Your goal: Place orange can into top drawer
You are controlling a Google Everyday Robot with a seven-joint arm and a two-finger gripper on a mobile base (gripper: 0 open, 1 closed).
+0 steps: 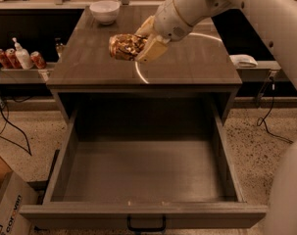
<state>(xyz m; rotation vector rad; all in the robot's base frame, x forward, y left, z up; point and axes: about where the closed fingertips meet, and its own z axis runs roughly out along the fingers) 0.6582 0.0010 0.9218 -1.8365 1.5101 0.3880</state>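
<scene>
The orange can (124, 46), shiny and mottled golden-brown, lies on its side in my gripper (145, 43), held above the cabinet top (187, 62), left of its middle. The gripper's pale fingers (153, 49) are shut on the can's right end. The top drawer (143, 168) stands pulled out wide below the cabinet top, its plain grey inside showing nothing in it. Its small black handle (146, 225) sits centred on the front panel at the bottom edge of the view. The can is behind the drawer's opening, over the cabinet top.
A white bowl (104, 11) stands at the back left of the cabinet top. Small red cans (6, 58) and a white bottle (22, 55) sit on a low shelf at left. A cardboard box (6, 207) stands at the bottom left. Cables lie on the floor.
</scene>
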